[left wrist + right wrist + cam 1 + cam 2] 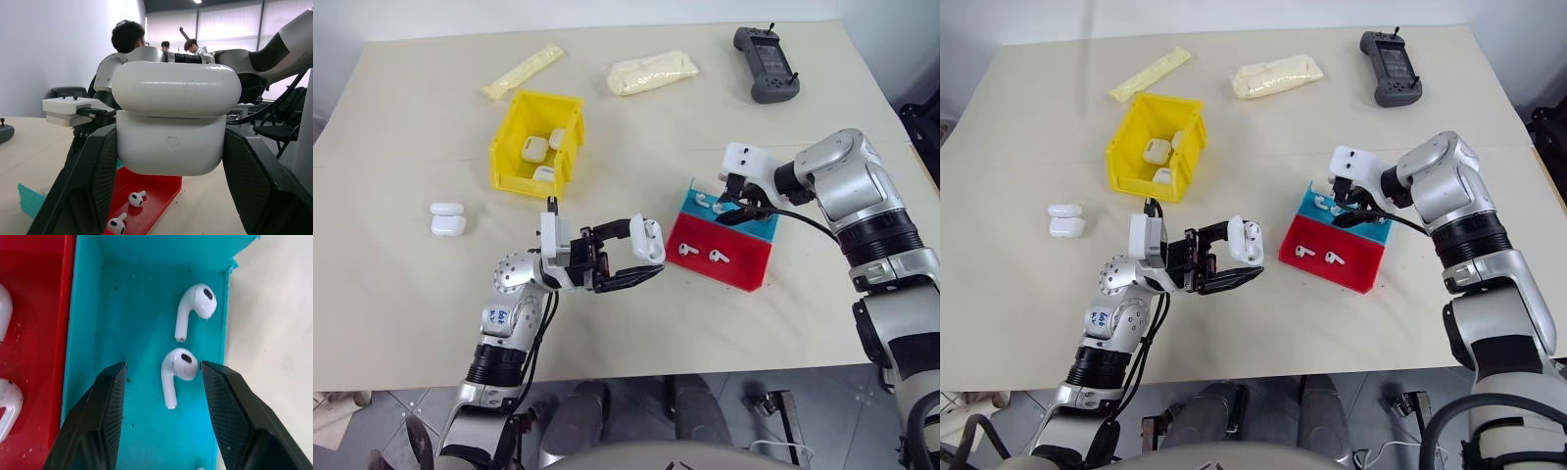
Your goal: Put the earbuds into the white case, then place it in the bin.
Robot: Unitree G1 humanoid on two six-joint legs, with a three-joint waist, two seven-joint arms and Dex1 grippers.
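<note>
**Right wrist view: earbud between my fingers**

Right wrist view shows my right gripper (161, 396) with fingers apart, straddling one of the earbuds (177, 370) in the teal half of the tray (88, 323). Its stem runs along my fingers, not across them. A second earbud (194, 308) lies just beyond. My left gripper (641, 257) is clamped on the white case (647, 239), lid up, near the tray's red side. The yellow bin (509, 162) sits well apart on the beige table (411, 294).

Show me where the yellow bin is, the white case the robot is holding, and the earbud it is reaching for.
yellow bin (505, 164), left eye view, its outer front wall.
white case (171, 147), left wrist view, its lower body under the lid.
earbud (179, 364), right wrist view, its rounded head, between the right tool's fingers.
</note>
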